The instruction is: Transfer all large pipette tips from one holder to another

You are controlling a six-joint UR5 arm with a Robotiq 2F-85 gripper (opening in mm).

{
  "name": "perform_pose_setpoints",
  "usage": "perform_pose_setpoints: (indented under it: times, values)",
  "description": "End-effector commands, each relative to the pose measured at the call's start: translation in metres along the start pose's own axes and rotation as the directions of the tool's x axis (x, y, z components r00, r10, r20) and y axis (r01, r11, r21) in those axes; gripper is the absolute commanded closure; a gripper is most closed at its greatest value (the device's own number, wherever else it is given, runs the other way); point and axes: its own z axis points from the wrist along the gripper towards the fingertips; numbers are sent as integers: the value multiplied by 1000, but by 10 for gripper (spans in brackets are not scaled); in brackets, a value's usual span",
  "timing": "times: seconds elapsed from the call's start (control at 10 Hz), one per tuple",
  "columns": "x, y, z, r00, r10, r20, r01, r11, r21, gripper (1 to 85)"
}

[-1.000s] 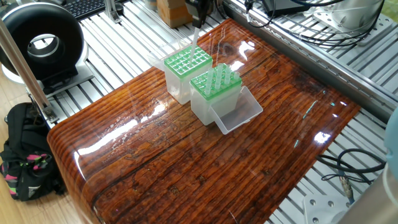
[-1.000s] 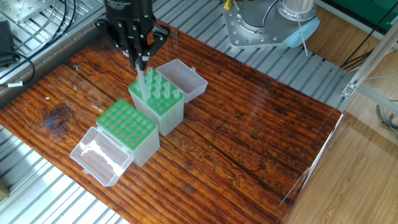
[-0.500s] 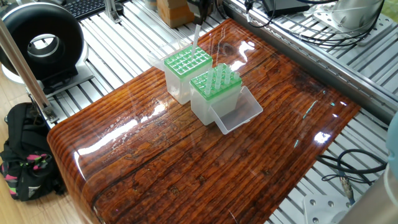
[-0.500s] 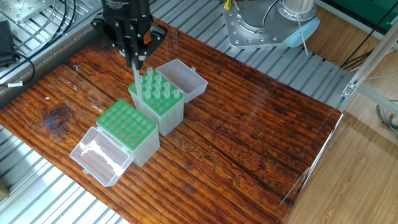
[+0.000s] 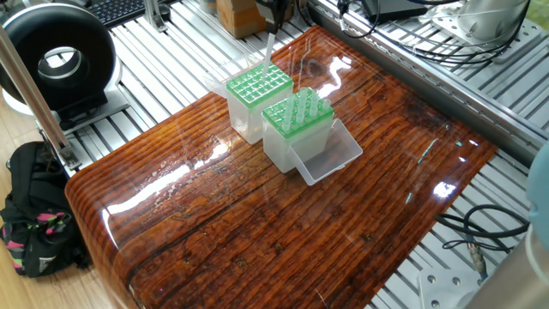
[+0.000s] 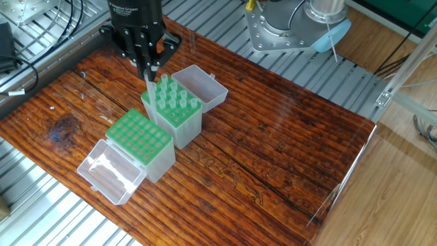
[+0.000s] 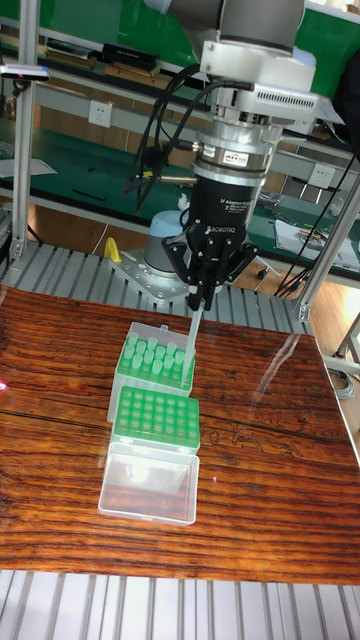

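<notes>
The tool (image 7: 198, 296) pinched one pipette tip (image 7: 192, 333), hanging upright, point down, beside the partly filled rack (image 7: 152, 368); the empty rack (image 7: 155, 418) lay toward the bench's near edge in the tall view.

Two holders (image 6: 140, 145) (image 6: 175, 113) side by side on table (image 6: 273, 137), lids (image 6: 109, 171) outward.
</notes>
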Motion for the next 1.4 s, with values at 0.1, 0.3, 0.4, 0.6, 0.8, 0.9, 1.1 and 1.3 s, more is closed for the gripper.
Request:
perform_pose_setpoints:
  times: [0.1,0.3,0.4,0.6,0.8,0.9,1.1,1.3]
  values:
    - [2,-9,-1,1000,19,-9,-19,999,31,847]
    - [-2,-13,-2,1000,7,-10,-6,999,42,847]
    - [-11,-12,-5,1000,12,-4,-12,1000,25,847]
    - [-33,-15,-11,1000,21,16,-21,1000,-3,847]
    - [-48,-13,-8,999,21,29,-20,999,-26,847]
    - [-50,-10,-3,999,23,23,-22,999,-31,847]
    - [-59,-4,13,999,38,38,-37,999,-20,847]
    - [-69,-5,18,998,27,61,-26,999,-19,847]
